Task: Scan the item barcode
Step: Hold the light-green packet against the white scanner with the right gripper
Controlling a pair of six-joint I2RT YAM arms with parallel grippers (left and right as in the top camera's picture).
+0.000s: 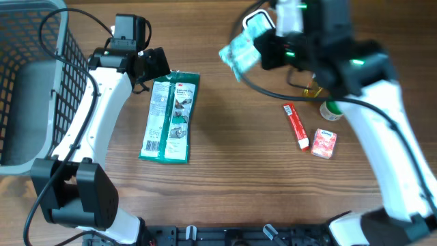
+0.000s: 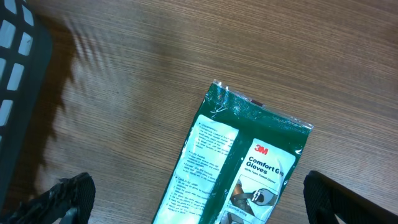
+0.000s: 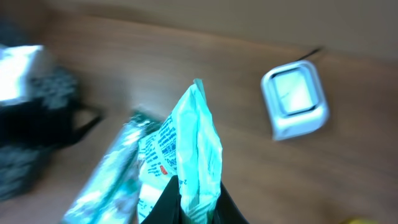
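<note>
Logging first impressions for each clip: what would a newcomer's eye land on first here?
The pale teal packet, pinched upright in the shut right claw and held above the table near top centre, with a white square device on the table beyond it. Next, the green 3M gloves pack lying flat left of centre, the open left claw hovering over its top end.

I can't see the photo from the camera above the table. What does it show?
The right arm's pincer grips a crinkly pale green plastic packet over a brown wooden table. The left arm's pincer stands open at the top end of a flat dark green glove packet, with a grey mesh basket far left.
</note>
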